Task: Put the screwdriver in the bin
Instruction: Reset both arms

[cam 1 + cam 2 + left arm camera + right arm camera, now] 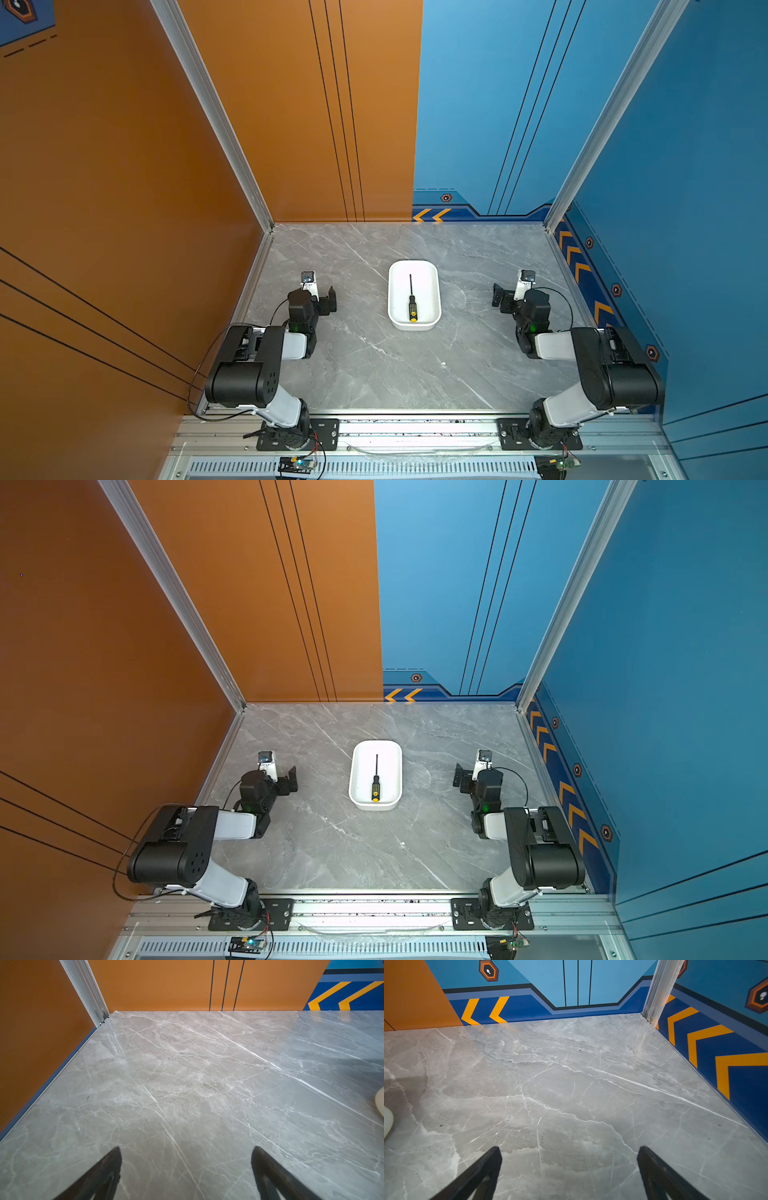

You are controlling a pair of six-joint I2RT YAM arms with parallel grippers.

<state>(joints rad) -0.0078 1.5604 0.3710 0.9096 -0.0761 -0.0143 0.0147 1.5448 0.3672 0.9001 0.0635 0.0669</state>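
Closest to the top camera you see the metal rail (415, 428) where both arms are bolted. Beyond it lies the grey marble table (374, 365).

The white bin (430, 286) sits near the middle of the table, with its long side pointing away from the rail. The screwdriver (412, 305) lies flat inside the bin, along its length. Its yellow end cap is close to the near wall and its thin black shaft points toward the far wall. Both top views show you this.

The left gripper (330, 300) and the right gripper (498, 296) are low over the table, one on each side, well apart from the bin. In each wrist view the two black fingers (112, 1159) (492, 1159) are spread wide, with only bare table between them. So both grippers are wide and hold nothing. A pale corner of the bin shows at the edge of each wrist view (381, 1103) (387, 1121).
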